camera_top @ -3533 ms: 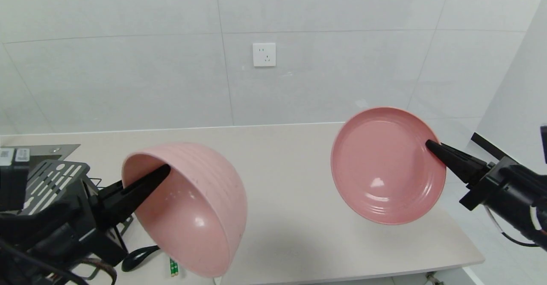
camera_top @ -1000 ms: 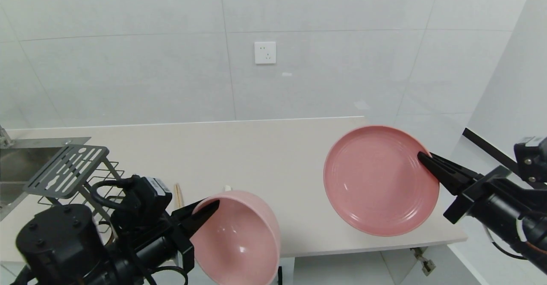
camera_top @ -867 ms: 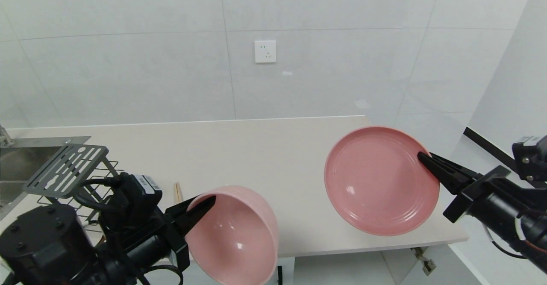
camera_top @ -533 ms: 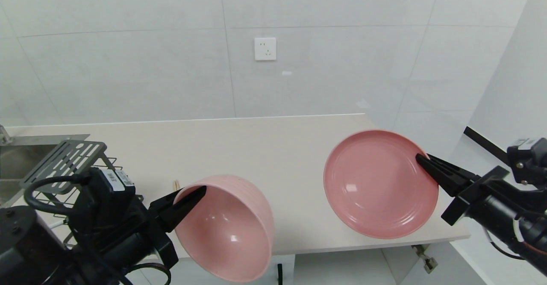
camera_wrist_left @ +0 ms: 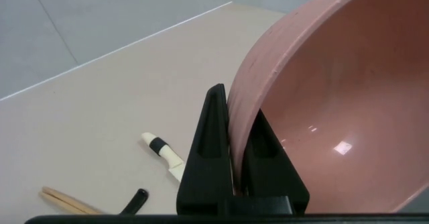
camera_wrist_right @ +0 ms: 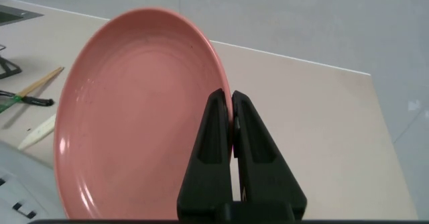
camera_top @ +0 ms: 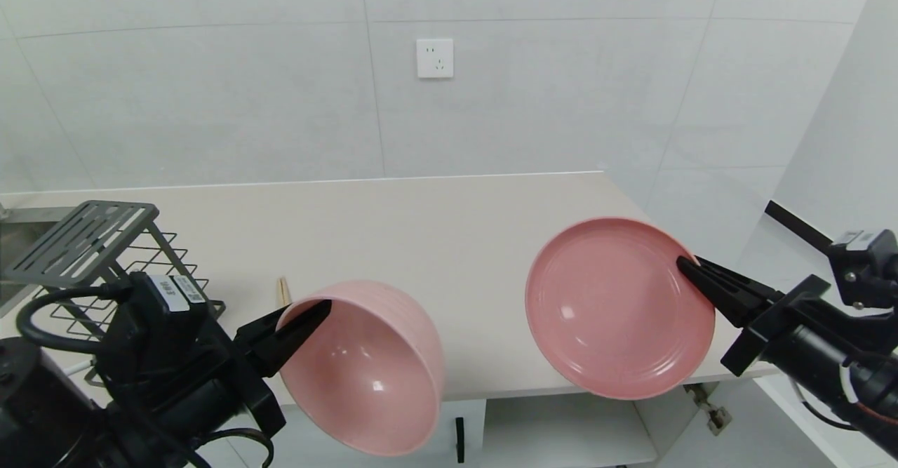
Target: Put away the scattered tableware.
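Left pincer (camera_top: 324,305): closed on the rim of the pink bowl (camera_top: 365,370); in the left wrist view one finger is seen inside the wall and one outside it.
Pink bowl: held in the air at the near left, tipped onto its side so that the hollow is turned toward the left and the near side; its lower part is seen past the near edge of the tabletop (camera_top: 435,229).
Right pincer (camera_top: 680,262): clamped narrowly on the right rim of the pink plate (camera_top: 617,306), with a finger on each face of it.
Pink plate: held off the tabletop at the near right, steeply tilted, its upper face turned toward the left and the near side; it is carried over the near right corner of the tabletop.
Bowl and plate: kept well apart, with bare tabletop seen between them.
Chopsticks (camera_top: 283,290): laid on the tabletop just left of the bowl's rim, partly hidden behind the left pincer.
White utensil (camera_wrist_left: 164,157): laid flat on the tabletop near the chopsticks, marked by a black band; its kind cannot be told.
Wire rack (camera_top: 84,222): stood at the left on the tabletop, topped by a slotted grey plate.
Wall socket (camera_top: 435,58): set in the tiled far wall, above the tabletop's middle.
Cabinet handle (camera_top: 459,440): black, seen below the near edge of the tabletop, between bowl and plate.
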Motion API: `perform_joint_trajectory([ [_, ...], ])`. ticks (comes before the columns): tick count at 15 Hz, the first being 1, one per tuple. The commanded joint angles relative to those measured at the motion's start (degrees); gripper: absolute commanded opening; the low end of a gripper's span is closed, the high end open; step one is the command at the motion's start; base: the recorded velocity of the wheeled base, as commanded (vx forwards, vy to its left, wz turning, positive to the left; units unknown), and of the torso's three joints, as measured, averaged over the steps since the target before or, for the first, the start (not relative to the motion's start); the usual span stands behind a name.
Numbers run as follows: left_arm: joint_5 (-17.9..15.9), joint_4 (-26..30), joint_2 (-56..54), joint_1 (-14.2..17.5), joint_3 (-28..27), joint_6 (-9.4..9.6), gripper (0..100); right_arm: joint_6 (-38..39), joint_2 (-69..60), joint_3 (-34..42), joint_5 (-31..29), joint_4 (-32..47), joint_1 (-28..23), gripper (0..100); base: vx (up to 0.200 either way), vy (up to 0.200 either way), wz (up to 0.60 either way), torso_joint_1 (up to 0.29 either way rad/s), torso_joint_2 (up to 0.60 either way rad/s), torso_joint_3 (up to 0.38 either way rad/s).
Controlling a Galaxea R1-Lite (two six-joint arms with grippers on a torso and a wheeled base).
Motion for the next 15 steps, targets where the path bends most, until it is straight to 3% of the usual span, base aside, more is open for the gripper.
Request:
perform_joint_trajectory([
  [1,-0.01,-0.08,0.36,-0.19,0.0,-0.01,0,-0.01,-0.21,0.5,0.01,-0.06,1.45,0,-0.2,0.0,0.0,-0.061,0.15,0.076],
  [11,-0.01,-0.08,1.5,-0.19,0.0,-0.01,0,0.07,-0.21,0.32,0.01,-0.06,1.37,0,-0.2,0.0,0.0,-0.008,0.02,0.011],
  [15,-0.01,-0.08,1.68,-0.19,0.0,-0.01,0,0.07,-0.12,0.41,0.01,-0.06,1.37,0,0.0,0.0,0.0,-0.104,0.26,0.149],
])
